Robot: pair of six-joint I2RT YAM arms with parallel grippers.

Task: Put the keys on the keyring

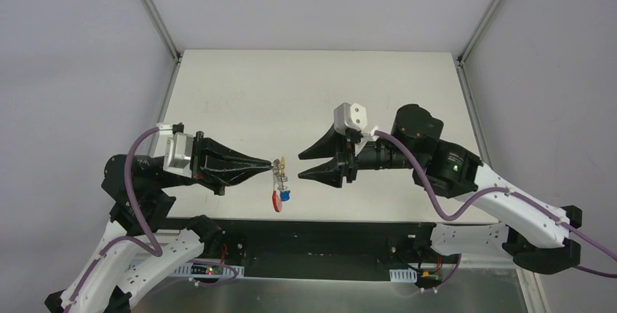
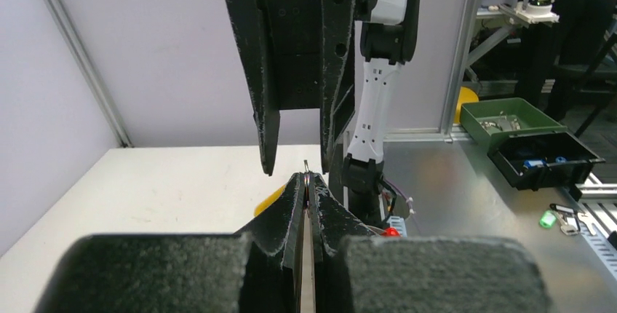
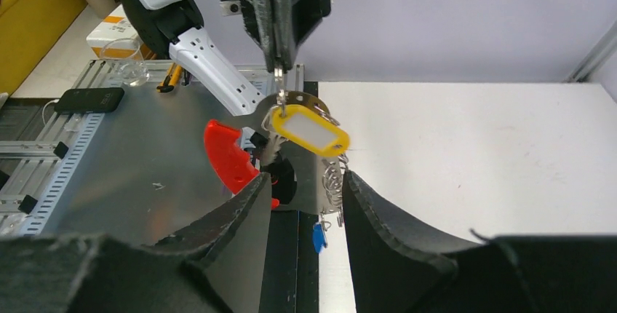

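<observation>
My left gripper (image 1: 273,164) is shut on the thin silver ring of the keyring (image 3: 281,87) and holds it above the table's near edge. From the ring hang the chain (image 3: 333,182), the red crescent strap (image 3: 227,154) and the small blue tag (image 3: 319,236). The yellow oval label tag hangs right at the ring; I cannot tell if it is threaded on. In the left wrist view only the ring's edge (image 2: 306,171) shows between the fingers. My right gripper (image 1: 301,165) is open and empty, just right of the keyring, jaws pointing at the chain (image 1: 280,177) but still short of it.
The white table (image 1: 320,94) stretches away behind the grippers. A green bin (image 2: 513,120) and a black tray (image 2: 546,160) stand off the table to the right in the left wrist view. A phone (image 3: 91,100) lies on the metal bench.
</observation>
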